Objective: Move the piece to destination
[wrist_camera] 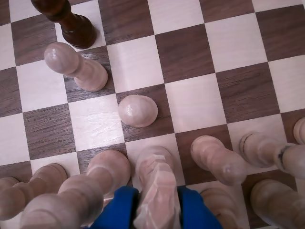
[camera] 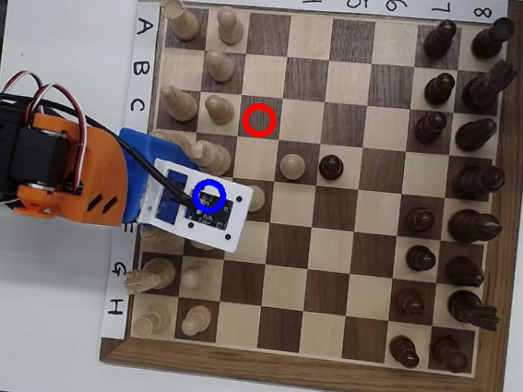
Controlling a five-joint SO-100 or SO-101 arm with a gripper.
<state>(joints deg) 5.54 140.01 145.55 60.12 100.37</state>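
In the wrist view the piece (wrist_camera: 157, 191), a pale knight with a jagged carved head, sits at the bottom centre. My gripper (wrist_camera: 157, 211) is shut on it, with a blue finger (wrist_camera: 119, 207) tight against each side. I cannot tell whether its base is on the board. In the overhead view my orange arm (camera: 60, 172) reaches in from the left. Its white wrist board (camera: 196, 206) covers the knight and the destination square. The blue ring (camera: 208, 195) is drawn over that board, in column 2 at row E.
Pale pieces crowd both sides of the knight (wrist_camera: 100, 181) (wrist_camera: 219, 160). A pale pawn (wrist_camera: 138, 110) stands one square ahead, another pale pawn (wrist_camera: 76, 67) and a dark pawn (wrist_camera: 66, 21) farther left. A red ring (camera: 259, 120) marks a dark square. Dark pieces (camera: 472, 179) line the right side.
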